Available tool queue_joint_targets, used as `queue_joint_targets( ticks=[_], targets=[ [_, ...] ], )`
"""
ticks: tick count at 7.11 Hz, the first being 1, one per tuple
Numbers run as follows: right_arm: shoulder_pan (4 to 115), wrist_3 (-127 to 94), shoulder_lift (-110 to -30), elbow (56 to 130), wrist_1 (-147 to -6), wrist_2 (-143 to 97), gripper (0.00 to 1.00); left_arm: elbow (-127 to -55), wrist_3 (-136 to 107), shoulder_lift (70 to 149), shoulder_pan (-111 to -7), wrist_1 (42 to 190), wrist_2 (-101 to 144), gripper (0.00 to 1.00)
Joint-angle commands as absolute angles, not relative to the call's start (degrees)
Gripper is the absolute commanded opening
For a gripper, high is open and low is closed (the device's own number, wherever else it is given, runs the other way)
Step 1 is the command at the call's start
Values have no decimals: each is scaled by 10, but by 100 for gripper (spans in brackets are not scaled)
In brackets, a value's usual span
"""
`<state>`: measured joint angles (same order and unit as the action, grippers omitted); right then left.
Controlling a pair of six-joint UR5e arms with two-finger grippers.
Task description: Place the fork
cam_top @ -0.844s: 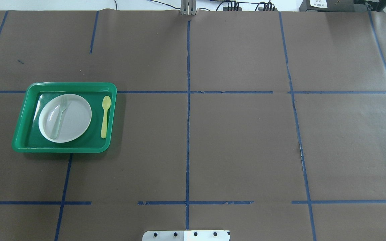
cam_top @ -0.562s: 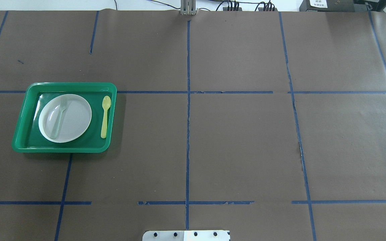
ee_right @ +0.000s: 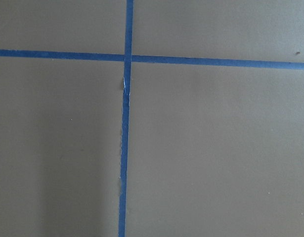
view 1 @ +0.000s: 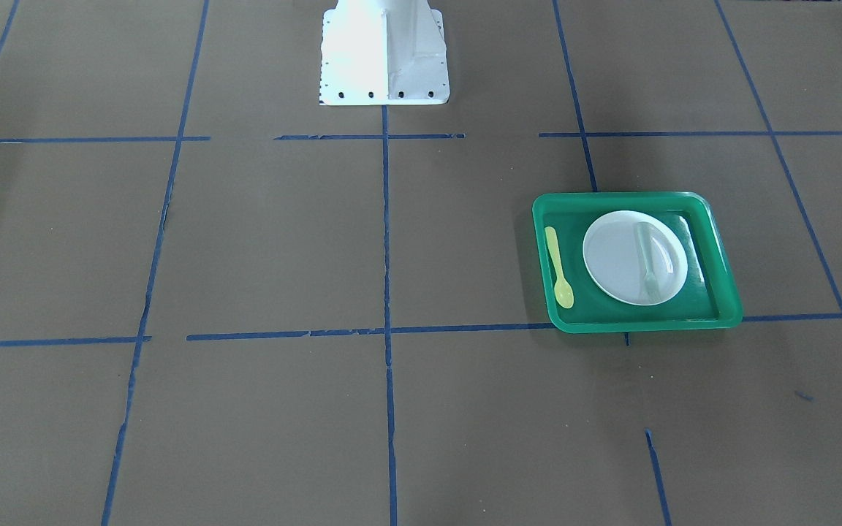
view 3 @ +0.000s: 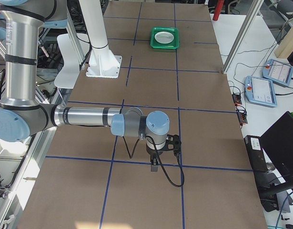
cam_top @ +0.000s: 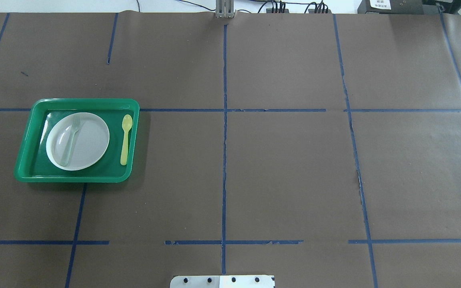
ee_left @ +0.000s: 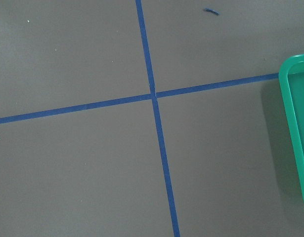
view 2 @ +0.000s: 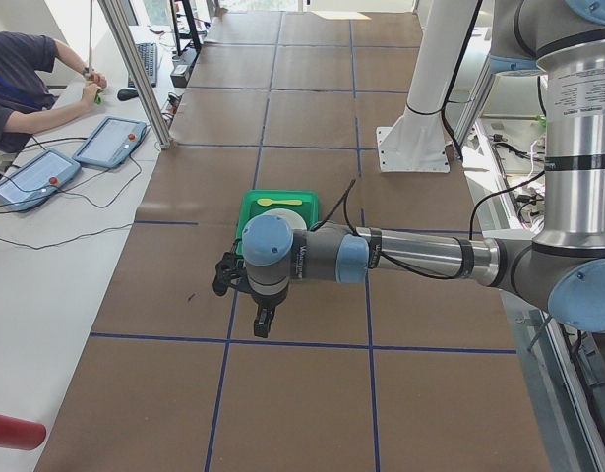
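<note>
The translucent whitish fork (cam_top: 71, 138) lies across the left part of a white plate (cam_top: 88, 146) inside a green tray (cam_top: 74, 179) at the table's left. It also shows in the front-facing view (view 1: 646, 259), on the plate (view 1: 615, 259) in the tray (view 1: 647, 324). A yellow spoon (cam_top: 125, 138) lies in the tray beside the plate. My left gripper (view 2: 263, 320) hangs over the table near the tray (view 2: 277, 196), and my right gripper (view 3: 155, 164) is far from the tray (view 3: 165, 45). Both show only in the side views, and both are open.
Blue tape lines grid the brown table cover. The white robot base (view 1: 384, 51) stands at the table's near-robot edge. The left wrist view shows the tray's edge (ee_left: 295, 128) at its right. An operator (view 2: 27, 79) and tablets (view 2: 110, 141) are beside the table.
</note>
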<state>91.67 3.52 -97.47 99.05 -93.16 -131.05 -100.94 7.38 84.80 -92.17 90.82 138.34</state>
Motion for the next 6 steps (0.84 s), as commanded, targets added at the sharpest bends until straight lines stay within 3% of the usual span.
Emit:
queue_joint_targets(
  ticks=[1, 6],
  targets=[
    [917, 35, -975, 991, -932, -1310, 100, -1019, 32, 852, -871, 951, 1386, 100],
    [917, 35, -975, 991, -932, -1310, 100, -1027, -362, 887, -607, 1201, 1267, 100]
  ],
)
